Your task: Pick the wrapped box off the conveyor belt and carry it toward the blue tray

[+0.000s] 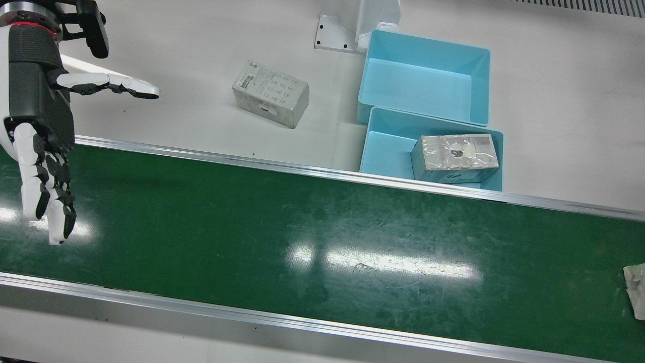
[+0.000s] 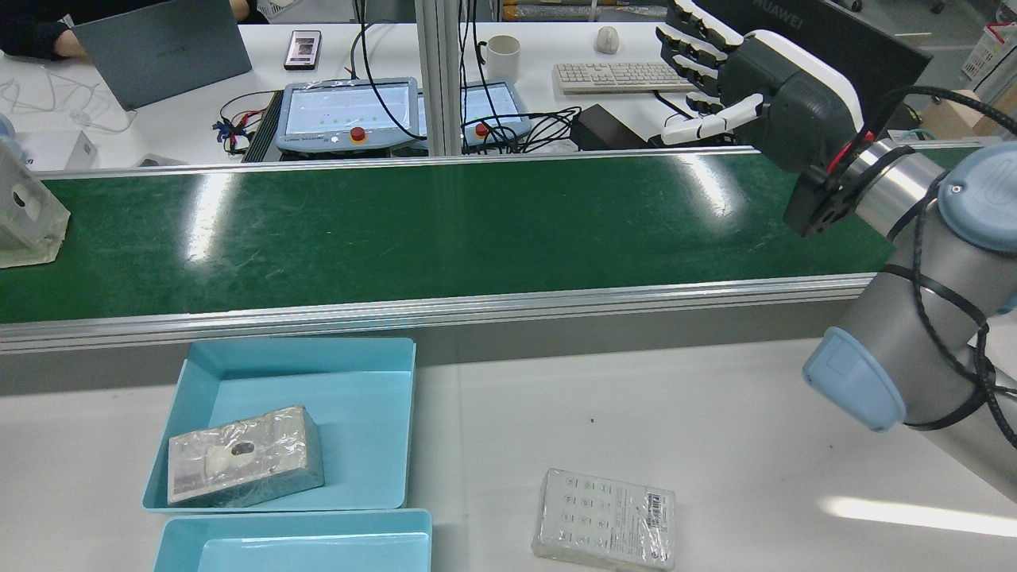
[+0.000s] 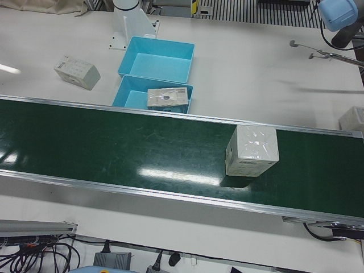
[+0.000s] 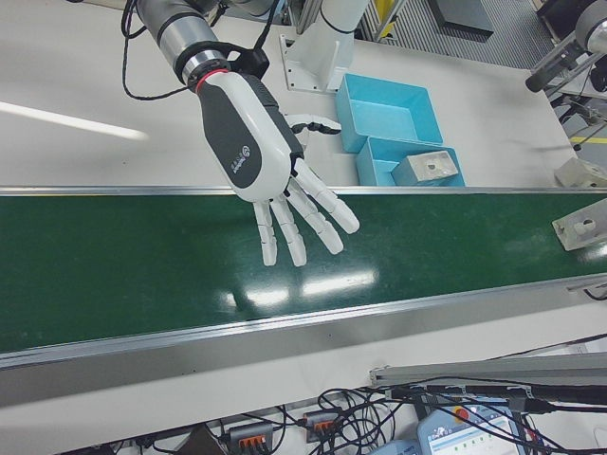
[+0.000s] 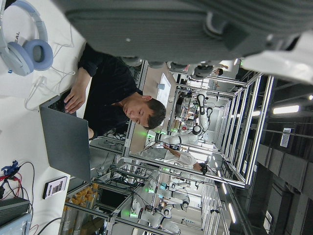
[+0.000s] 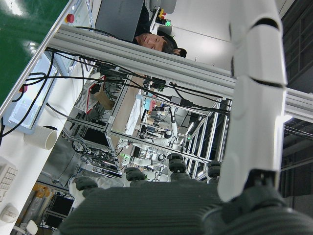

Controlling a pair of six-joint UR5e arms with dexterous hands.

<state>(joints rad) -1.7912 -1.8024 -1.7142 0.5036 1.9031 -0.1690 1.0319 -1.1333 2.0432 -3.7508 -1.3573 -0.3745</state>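
Pick not started: the film-wrapped pale cardboard box (image 3: pixel 252 151) stands on the green conveyor belt (image 3: pixel 114 148), untouched, well apart from the right hand (image 4: pixel 261 152), which hovers over the belt empty with fingers spread; left hand is open and empty; nearer light-blue plastic tray (image 3: pixel 128 95) already holds another wrapped box (image 3: pixel 166 98)

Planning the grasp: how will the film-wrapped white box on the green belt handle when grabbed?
The film-wrapped white box looks glossy, so probably slippery for fingers. It looks rigid and square-edged, unlikely to roll. It stands fairly tall on the green conveyor belt, so a high push might tip it.
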